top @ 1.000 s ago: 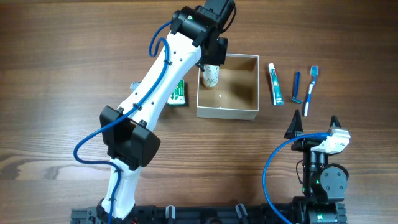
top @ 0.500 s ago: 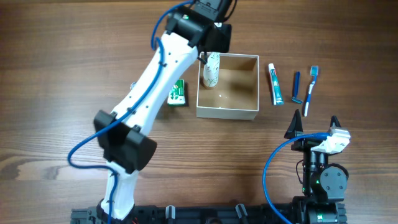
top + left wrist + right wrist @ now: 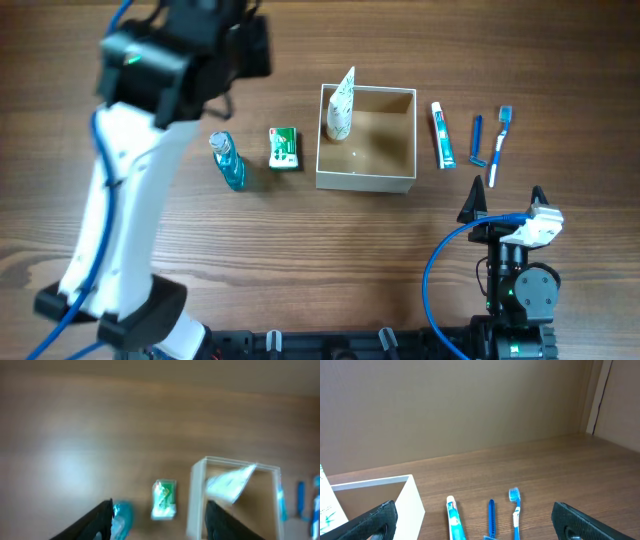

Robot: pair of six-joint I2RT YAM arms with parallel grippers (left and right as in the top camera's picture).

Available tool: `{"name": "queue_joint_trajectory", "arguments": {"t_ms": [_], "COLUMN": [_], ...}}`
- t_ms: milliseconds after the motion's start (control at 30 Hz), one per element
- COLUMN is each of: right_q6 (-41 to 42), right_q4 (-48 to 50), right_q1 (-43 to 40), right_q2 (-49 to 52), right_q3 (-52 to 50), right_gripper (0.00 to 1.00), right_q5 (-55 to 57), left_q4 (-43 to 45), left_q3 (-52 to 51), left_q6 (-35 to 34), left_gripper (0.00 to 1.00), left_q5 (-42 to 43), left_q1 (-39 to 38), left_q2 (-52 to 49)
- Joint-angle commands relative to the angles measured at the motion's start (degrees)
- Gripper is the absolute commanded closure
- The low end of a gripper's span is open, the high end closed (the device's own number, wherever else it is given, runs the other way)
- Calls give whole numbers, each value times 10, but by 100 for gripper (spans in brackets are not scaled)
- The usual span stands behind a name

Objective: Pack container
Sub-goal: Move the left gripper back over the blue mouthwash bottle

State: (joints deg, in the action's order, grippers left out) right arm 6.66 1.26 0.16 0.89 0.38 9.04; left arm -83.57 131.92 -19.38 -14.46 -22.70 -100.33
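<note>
The container [image 3: 366, 181] is a white-walled, brown-floored box at the table's middle; it also shows in the left wrist view [image 3: 197, 495] and the right wrist view [image 3: 412, 505]. A white tube [image 3: 340, 105] leans upright in its back left corner. My left gripper [image 3: 157, 510] is open and empty, high above the table left of the box, over a blue bottle [image 3: 230, 162] and a green packet [image 3: 285, 148]. My right gripper [image 3: 505, 205] is open and empty at the front right.
A toothpaste tube [image 3: 443, 134], a blue razor [image 3: 477, 140] and a blue toothbrush [image 3: 499, 145] lie in a row right of the box. They also show ahead of the right gripper.
The left arm let go of the white tube in the box, then swung up and to the left, uncovering the blue bottle. The right arm has not moved.
</note>
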Motion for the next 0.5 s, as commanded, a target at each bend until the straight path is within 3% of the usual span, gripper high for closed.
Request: {"name": "queue_joint_trajectory", "arguments": {"t_ms": [0,67,267,467], "right_q6": [10,10,10,10], "right_q4": [1,1,1,1], "right_q1": [-1,-1,-1,-1], "right_q2": [-6,-6,-6,-6], "right_q3": [-1,-1,-1,-1], "right_gripper": [0,0,0,0], "right_q5": [-3,-3,-3,-3], "left_q4": [-87,-130,-129,-129], "left_q3": [5,5,-25,-120], "left_q6": [-82,-113,-127,-157], "left_gripper": [41,41,26,26], "left_q5": [-17,-16,41,58], "left_q1": [33,42,45,46], "left_q2": [10,9,2,2]}}
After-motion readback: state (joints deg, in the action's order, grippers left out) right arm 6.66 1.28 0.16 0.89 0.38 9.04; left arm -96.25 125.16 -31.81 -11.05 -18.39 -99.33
